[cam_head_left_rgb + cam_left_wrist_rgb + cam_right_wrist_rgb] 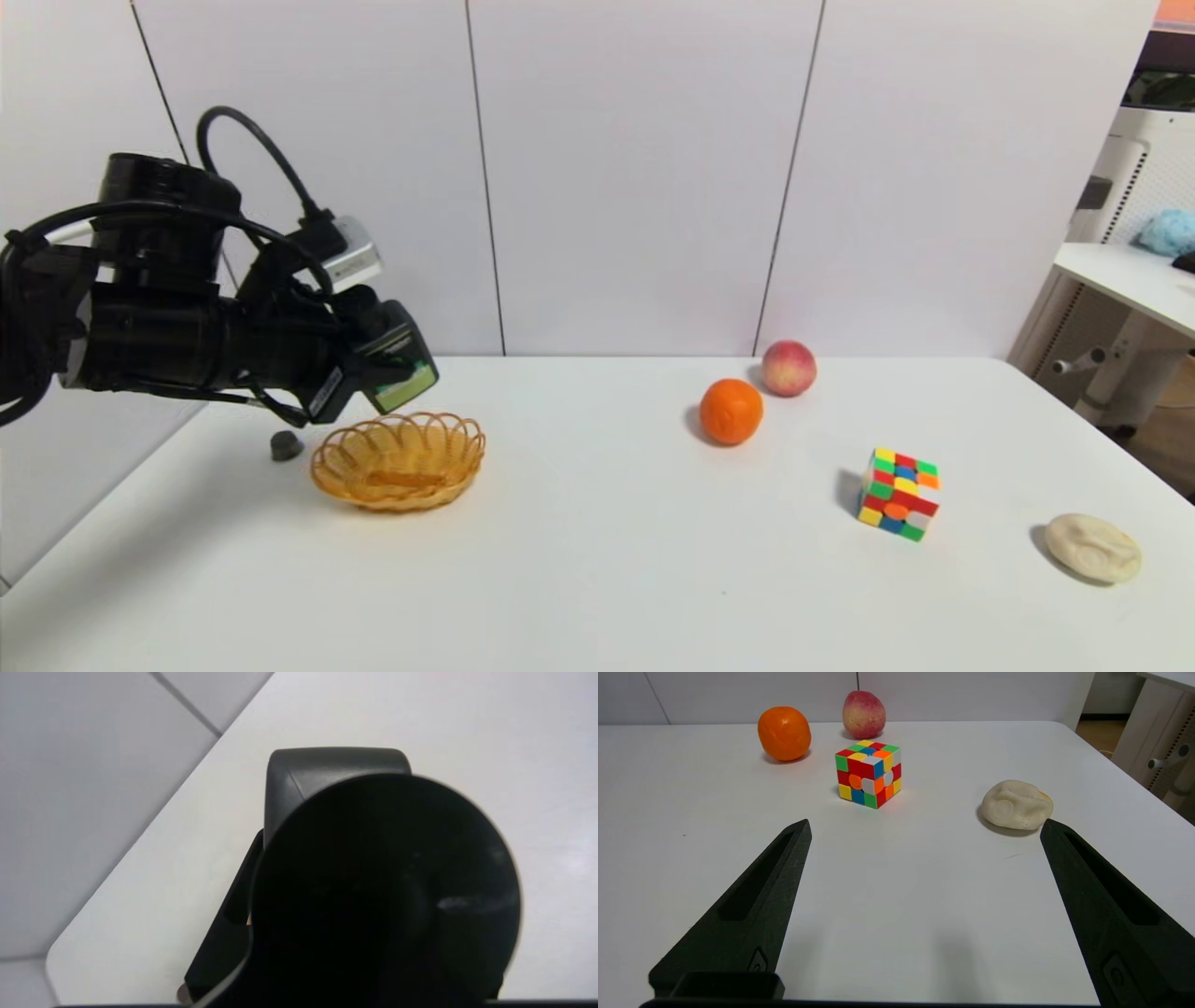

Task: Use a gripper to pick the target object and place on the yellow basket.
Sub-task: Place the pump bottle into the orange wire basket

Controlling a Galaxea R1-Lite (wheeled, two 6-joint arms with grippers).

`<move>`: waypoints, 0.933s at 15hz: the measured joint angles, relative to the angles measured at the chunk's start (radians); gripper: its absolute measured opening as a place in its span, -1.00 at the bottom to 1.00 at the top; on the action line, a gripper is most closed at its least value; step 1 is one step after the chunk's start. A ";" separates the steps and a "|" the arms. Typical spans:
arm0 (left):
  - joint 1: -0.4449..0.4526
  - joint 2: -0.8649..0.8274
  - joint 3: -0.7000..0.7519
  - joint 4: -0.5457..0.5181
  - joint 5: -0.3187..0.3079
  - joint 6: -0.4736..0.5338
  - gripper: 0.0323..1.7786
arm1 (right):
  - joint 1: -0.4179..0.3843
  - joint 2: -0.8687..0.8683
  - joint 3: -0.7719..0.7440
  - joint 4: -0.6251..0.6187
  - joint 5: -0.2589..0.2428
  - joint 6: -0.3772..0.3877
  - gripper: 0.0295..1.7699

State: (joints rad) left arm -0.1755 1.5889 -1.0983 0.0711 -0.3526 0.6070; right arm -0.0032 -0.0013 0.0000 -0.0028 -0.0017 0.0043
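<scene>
Right end effector [924,830]: parked low at the near right of the bench, fingers spread wide, holding nothing; bare bench top lies between them.
Near bench [597,597]: a wide white strip along the front edge, open from the left corner across to the right.
Cream lump [1092,548]: near the right edge, well apart from everything but the cube.
Puzzle cube [898,494]: right of centre, tilted on the surface, between the lump and the fruit.
Basket [400,460]: yellow woven, left of centre, standing on the bench; open surface stretches from its right rim to the orange.
Grey cap [286,445]: small dark lump just beside the basket's left rim, close to the left edge.
Left end effector [359,392]: in the air above the basket's far left rim, pointing down and to the right, clamped on the bottle.
Bottle [403,369]: black with a green label, held clear of the bench, tilted, just above the basket's back rim; in the left wrist view its dark body blocks most of the sight.
Orange [731,411]: far centre-right.
Peach [789,368]: just behind the orange, near the back edge by the wall.
</scene>
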 joint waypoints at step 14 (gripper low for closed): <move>0.078 0.195 0.000 0.124 -0.015 0.006 -0.29 | 0.000 0.000 0.000 0.000 0.000 0.000 0.91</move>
State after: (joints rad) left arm -0.0977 1.7838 -1.0979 0.1953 -0.3674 0.6128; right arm -0.0032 -0.0013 0.0000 -0.0028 -0.0013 0.0043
